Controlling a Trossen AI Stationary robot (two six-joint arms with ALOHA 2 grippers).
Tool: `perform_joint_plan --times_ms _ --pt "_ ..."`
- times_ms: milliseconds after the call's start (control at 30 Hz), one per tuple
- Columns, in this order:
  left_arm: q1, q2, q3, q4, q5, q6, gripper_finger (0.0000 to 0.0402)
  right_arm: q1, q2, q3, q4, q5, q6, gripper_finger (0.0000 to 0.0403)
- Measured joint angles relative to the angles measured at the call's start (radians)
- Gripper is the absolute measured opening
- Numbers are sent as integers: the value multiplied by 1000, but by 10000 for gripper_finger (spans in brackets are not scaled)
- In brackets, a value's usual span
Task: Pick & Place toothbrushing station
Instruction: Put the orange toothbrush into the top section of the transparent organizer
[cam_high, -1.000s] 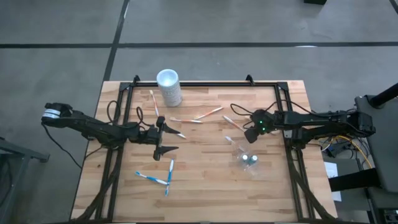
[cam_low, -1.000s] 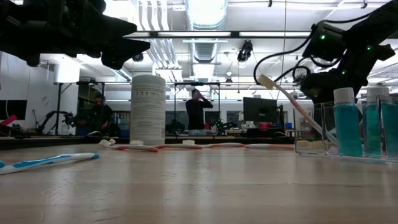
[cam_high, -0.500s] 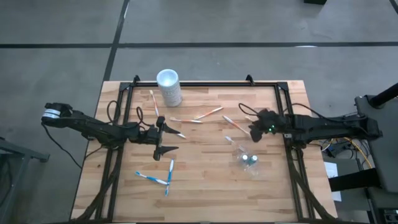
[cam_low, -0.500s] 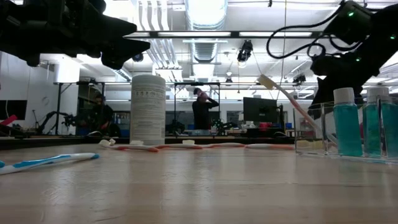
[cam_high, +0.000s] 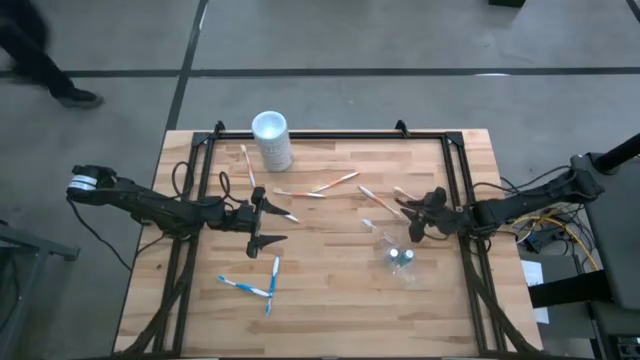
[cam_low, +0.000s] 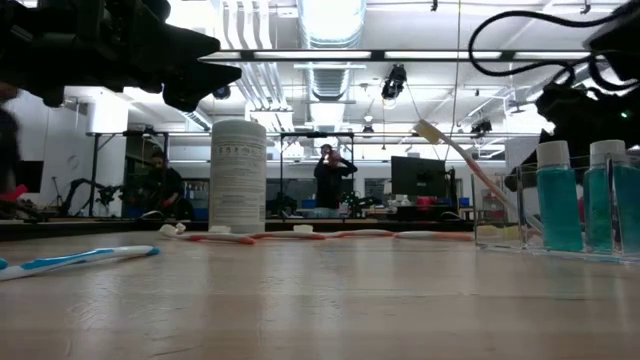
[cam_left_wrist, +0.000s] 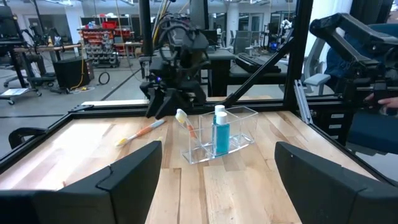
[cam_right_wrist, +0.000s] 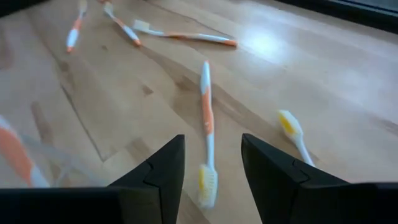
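Note:
The toothbrushing station, a clear plastic holder (cam_high: 399, 254) (cam_left_wrist: 219, 134) (cam_low: 560, 215) with teal bottles, stands on the table's right half. One orange-and-white toothbrush (cam_low: 468, 165) leans in it. Other orange-and-white toothbrushes (cam_high: 318, 187) (cam_right_wrist: 206, 124) lie loose mid-table, and blue-and-white ones (cam_high: 258, 283) lie nearer the front. My right gripper (cam_high: 413, 226) (cam_right_wrist: 211, 171) hovers open just beyond the holder, over a loose toothbrush, touching nothing. My left gripper (cam_high: 265, 222) (cam_left_wrist: 217, 186) waits open and level at centre left.
A tall opaque white cup (cam_high: 272, 140) (cam_low: 238, 176) stands at the far edge, left of centre. A black frame (cam_high: 330, 134) runs along the table's far edge and sides. Loose toothbrushes lie between the two grippers. People stand in the room beyond the table.
My right gripper has drawn back toward the table's right edge, a little toward the near edge and up, turning as it went, and now tips down at the tabletop. The holder and the toothbrush leaning in it have stayed put.

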Motion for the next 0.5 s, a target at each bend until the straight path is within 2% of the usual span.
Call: perform_joint_plan --times_ms 233,500 --pt "0 0 0 -8 0 0 319 66 13 -7 4 55 -12 160" --pt "0 0 0 -22 0 0 319 66 69 -7 6 -51 77 160"
